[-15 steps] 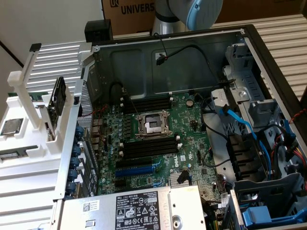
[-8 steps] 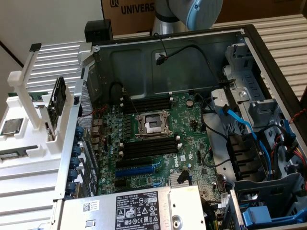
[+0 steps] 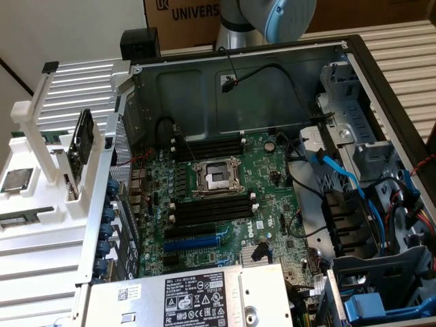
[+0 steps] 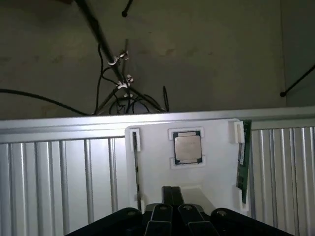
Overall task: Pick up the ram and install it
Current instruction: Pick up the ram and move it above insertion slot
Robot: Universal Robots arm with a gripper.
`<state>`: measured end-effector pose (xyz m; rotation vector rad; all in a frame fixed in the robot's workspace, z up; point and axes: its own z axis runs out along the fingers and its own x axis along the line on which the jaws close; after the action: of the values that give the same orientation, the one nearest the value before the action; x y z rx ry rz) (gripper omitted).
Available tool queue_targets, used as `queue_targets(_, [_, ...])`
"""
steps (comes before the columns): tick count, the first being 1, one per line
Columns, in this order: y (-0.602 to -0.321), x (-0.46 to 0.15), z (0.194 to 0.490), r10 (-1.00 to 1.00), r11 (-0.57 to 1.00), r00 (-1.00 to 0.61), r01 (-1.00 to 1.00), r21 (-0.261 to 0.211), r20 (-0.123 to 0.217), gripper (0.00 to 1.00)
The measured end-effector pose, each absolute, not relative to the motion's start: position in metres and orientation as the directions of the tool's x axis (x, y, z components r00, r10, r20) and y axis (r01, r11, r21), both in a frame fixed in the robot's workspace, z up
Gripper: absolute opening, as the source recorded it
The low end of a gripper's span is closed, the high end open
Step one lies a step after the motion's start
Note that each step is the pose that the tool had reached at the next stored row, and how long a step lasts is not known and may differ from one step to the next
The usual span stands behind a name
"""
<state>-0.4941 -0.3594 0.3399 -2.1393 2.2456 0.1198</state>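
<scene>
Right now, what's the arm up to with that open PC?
The arm's jaws are shut with nothing in them, pointed at the white holder that stands beside the open PC case. The ram sits clipped at the holder's edge, not yet picked up, near a CPU. The black memory slots on the motherboard look empty.

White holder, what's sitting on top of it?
On the white holder: a square silver chip in the middle, the ram standing edge-up along one side, a thin dark stick along the other. The shut gripper hides part of the holder's edge.
</scene>
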Motion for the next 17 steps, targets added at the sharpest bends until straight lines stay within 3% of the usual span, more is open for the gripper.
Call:
queue_targets(11, [-0.361, -0.494, 0.326, -0.995, -0.067, 0.064, -0.997, 0.035, -0.080, 0.10])
queue_targets(17, [-0.384, -0.492, 0.315, -0.995, -0.068, 0.065, -0.997, 0.035, -0.081, 0.10])
